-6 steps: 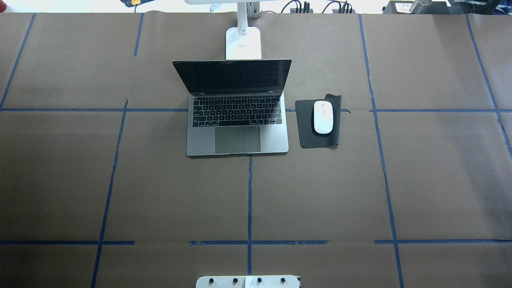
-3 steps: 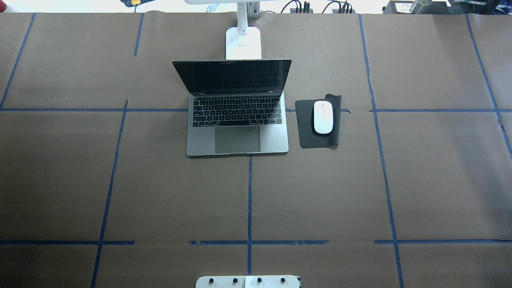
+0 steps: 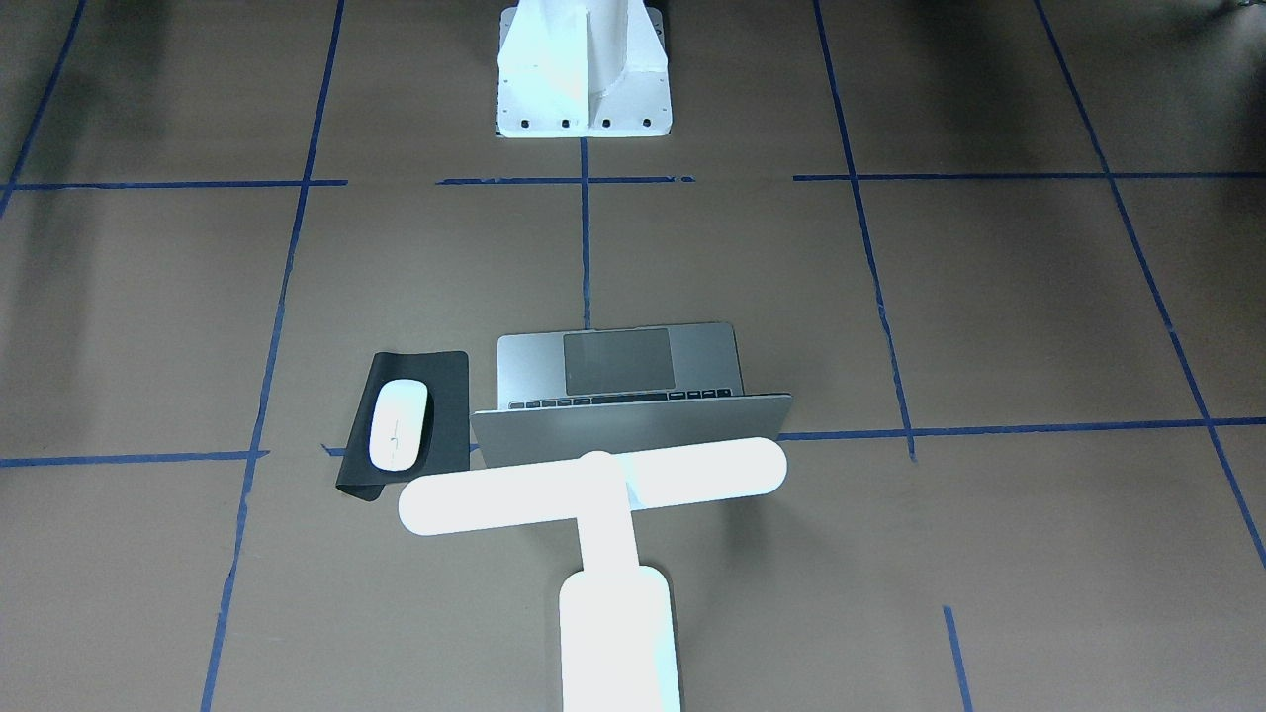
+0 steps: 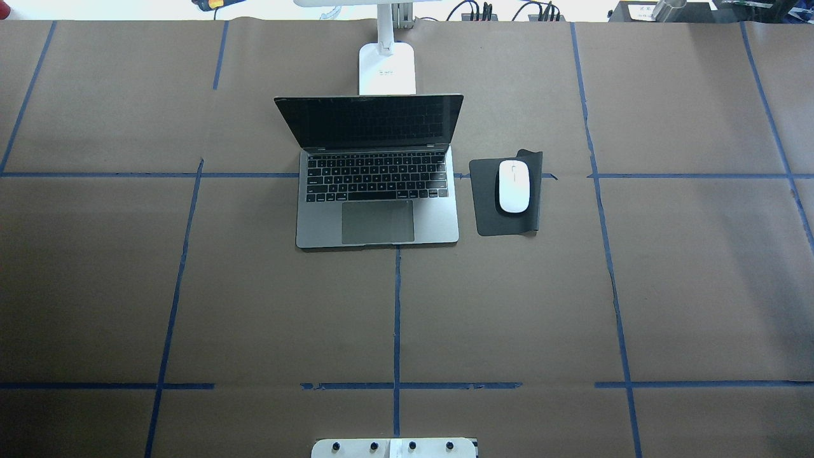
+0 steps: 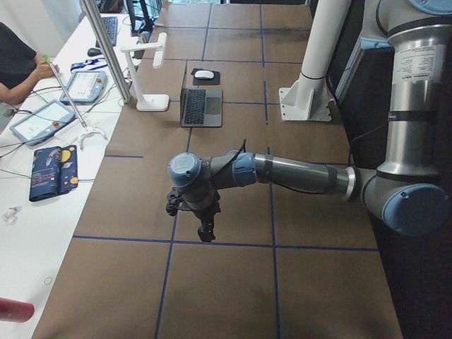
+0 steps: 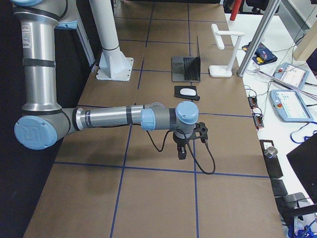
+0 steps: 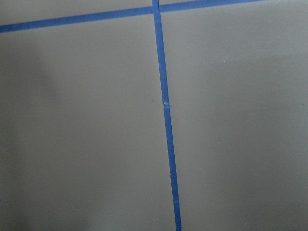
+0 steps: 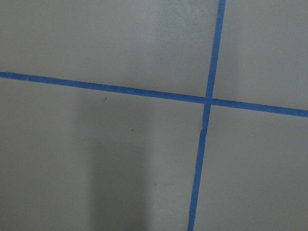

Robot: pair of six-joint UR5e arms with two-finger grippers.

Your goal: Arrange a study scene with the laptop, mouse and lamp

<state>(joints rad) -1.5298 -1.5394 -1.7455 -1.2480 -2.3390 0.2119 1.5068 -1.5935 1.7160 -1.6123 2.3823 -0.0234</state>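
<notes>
The open silver-grey laptop (image 4: 378, 191) stands mid-table, its dark screen facing the robot. The white mouse (image 4: 514, 186) lies on a black mat (image 4: 486, 213) just right of it. The glowing white T-shaped lamp (image 3: 593, 485) stands behind the laptop, its base (image 4: 387, 70) at the far edge. My left gripper (image 5: 205, 229) hangs over bare paper far from them, seen only in the exterior left view; it is open. My right gripper (image 6: 182, 151) hangs likewise at the other end, seen only in the exterior right view; it is open.
The table is covered in brown paper (image 4: 254, 305) with a blue tape grid. The white flared pedestal (image 3: 584, 69) with bolt holes stands at the robot's edge. Both wrist views show only paper and tape. A side table with tablets (image 5: 42, 120) stands beyond the lamp.
</notes>
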